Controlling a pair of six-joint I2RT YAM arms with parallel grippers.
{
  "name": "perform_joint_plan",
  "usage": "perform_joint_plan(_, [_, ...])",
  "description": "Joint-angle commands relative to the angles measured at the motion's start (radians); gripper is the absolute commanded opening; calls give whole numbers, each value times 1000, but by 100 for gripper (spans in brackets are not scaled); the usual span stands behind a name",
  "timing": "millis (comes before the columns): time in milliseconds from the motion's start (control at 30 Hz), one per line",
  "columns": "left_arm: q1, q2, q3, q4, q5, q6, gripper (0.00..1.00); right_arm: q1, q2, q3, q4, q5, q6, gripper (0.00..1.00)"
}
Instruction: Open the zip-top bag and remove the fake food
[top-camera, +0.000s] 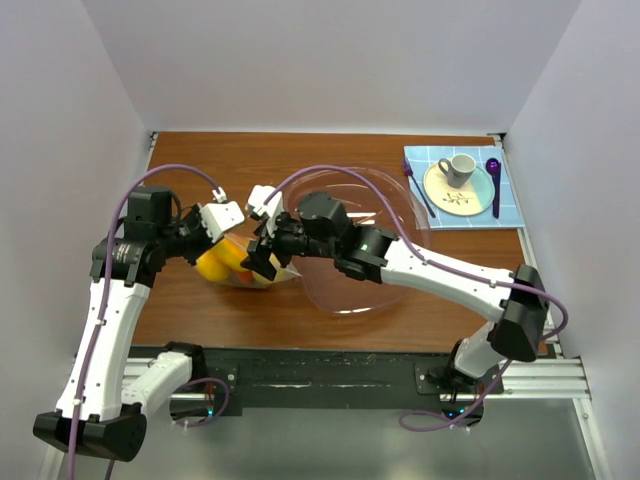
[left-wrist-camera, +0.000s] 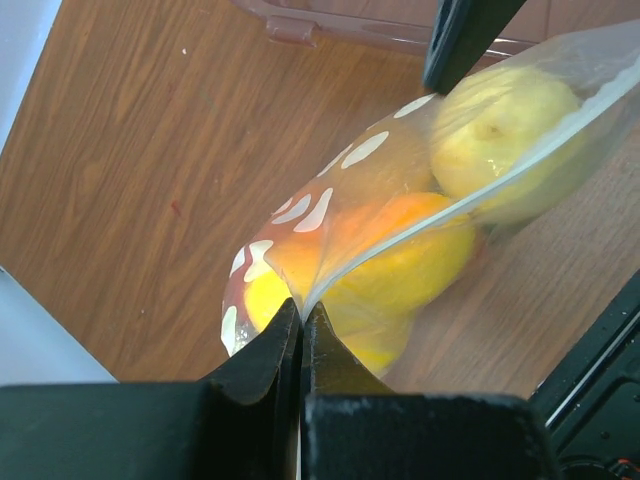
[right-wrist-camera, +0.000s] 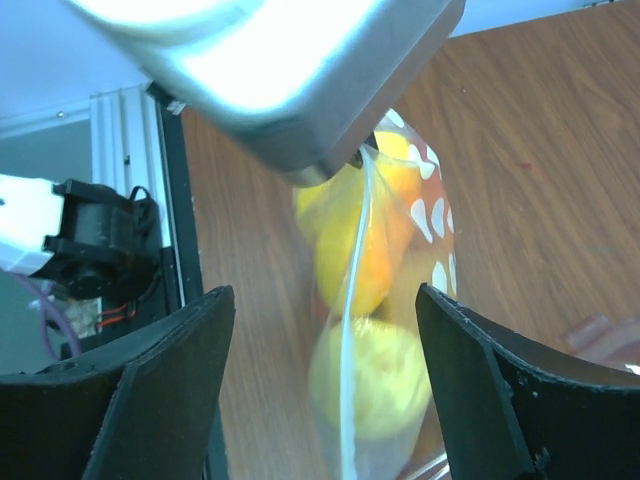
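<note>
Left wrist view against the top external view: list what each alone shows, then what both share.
Left wrist only: the left claw pinched shut on the edge of the zip-top bag, white marks printed on the bag. Top external only: the cup on its plate, the purple spoon, both whole arms. Shared: the bag, the yellow and orange fake food inside, the wooden table.

**Non-Task Items on the Counter**

The brown wood-grain counter (top-camera: 200, 300) carries two item groups. A large, rigid, transparent pink-tinted plastic bowl (top-camera: 395, 205) sits right of centre. At the far right corner lies a light-blue checked rectangular placemat (top-camera: 510, 215). On the placemat: a round cream plate (top-camera: 460, 200) with a faint pattern, and a grey handled cup (top-camera: 458, 168) standing upright on the plate. A dark purple fork (top-camera: 420, 188) lies left of the plate; a purple spoon (top-camera: 494, 185) lies right of it.
</note>
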Motion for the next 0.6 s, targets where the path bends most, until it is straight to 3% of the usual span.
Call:
perform_joint_plan(0, [5, -14, 42, 6, 56, 13, 0, 6, 35, -36, 100, 35, 16, 74])
perform_joint_plan(200, [5, -9, 42, -34, 81, 39, 0, 6, 75, -50, 151, 113, 14, 65])
perform_joint_plan(300, [5, -14, 43, -49, 104, 47, 0, 6, 87, -49, 151, 126, 16, 44])
perform_joint_plan(333, [5, -13, 48, -47, 112, 41, 4, 6, 87, -49, 148, 127, 16, 29])
perform_joint_plan(367, [5, -11, 52, -41, 112, 27, 12, 6, 86, -52, 148, 138, 16, 21])
perform_joint_plan(400, [5, -6, 62, -37, 112, -3, 40, 6, 83, -59, 149, 147, 17, 12])
perform_joint_plan(433, [5, 6, 86, -23, 109, -22, 57, 6, 75, -64, 154, 158, 17, 0])
perform_joint_plan(467, [5, 12, 100, -14, 109, -45, 74, 6, 72, -72, 158, 182, 16, 0])
perform_joint_plan(500, [5, 20, 114, 0, 113, -76, 99, 6, 64, -87, 164, 185, 29, 0])
perform_joint_plan(567, [6, 20, 155, 22, 130, -114, 100, 6, 46, -99, 169, 214, 45, 0])
